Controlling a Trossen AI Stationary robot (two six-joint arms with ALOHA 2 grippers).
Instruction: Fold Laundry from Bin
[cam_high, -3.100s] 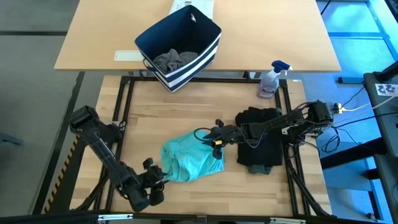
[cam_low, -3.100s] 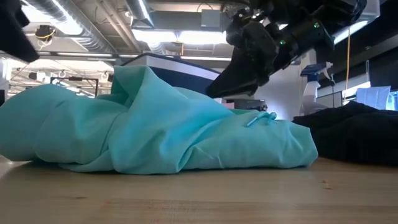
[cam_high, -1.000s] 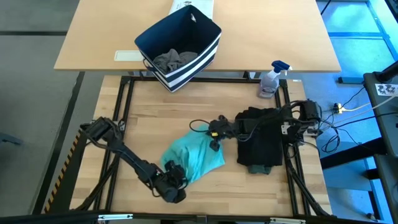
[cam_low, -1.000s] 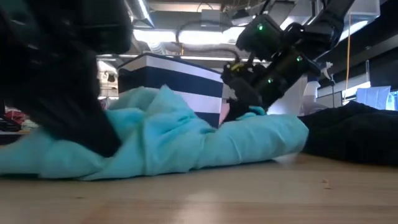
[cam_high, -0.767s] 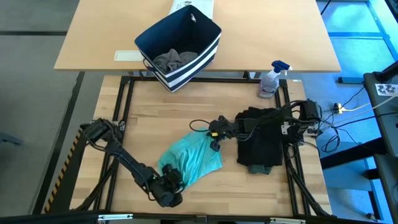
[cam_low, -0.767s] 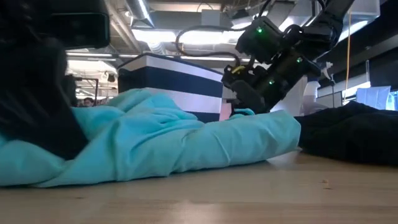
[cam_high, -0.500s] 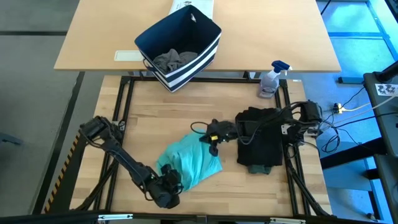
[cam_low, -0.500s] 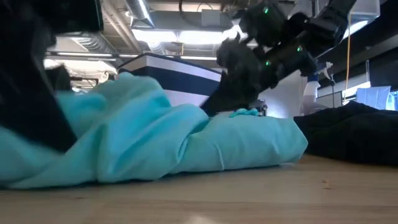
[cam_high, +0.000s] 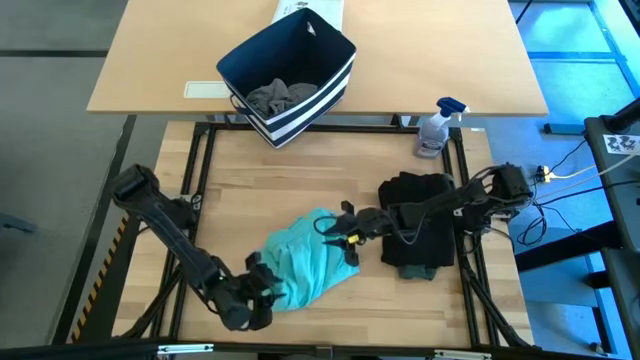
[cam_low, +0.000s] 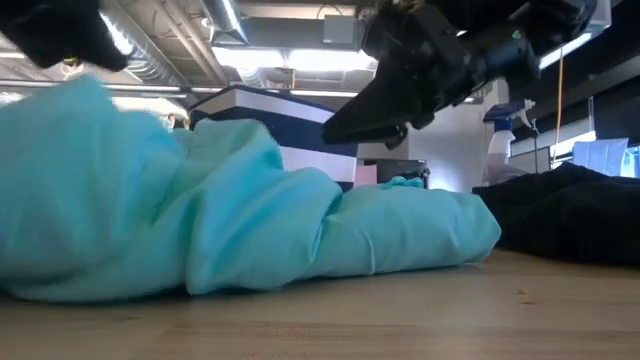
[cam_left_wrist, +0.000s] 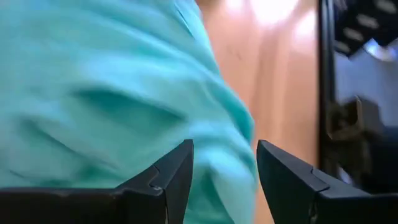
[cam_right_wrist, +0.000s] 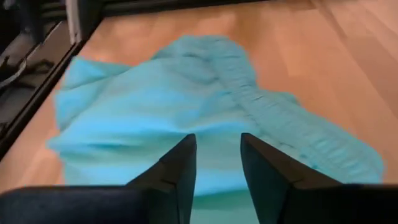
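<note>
Two tools, left tool (cam_high: 262, 287) and right tool (cam_high: 340, 232), are shown parted and empty beside the teal piece (cam_high: 305, 258).

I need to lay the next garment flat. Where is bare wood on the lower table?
Bare wood lies between the teal garment and the table's far edge below the bin, and along the near edge right of it. The black pile, right tool and left tool crowd the middle.
</note>
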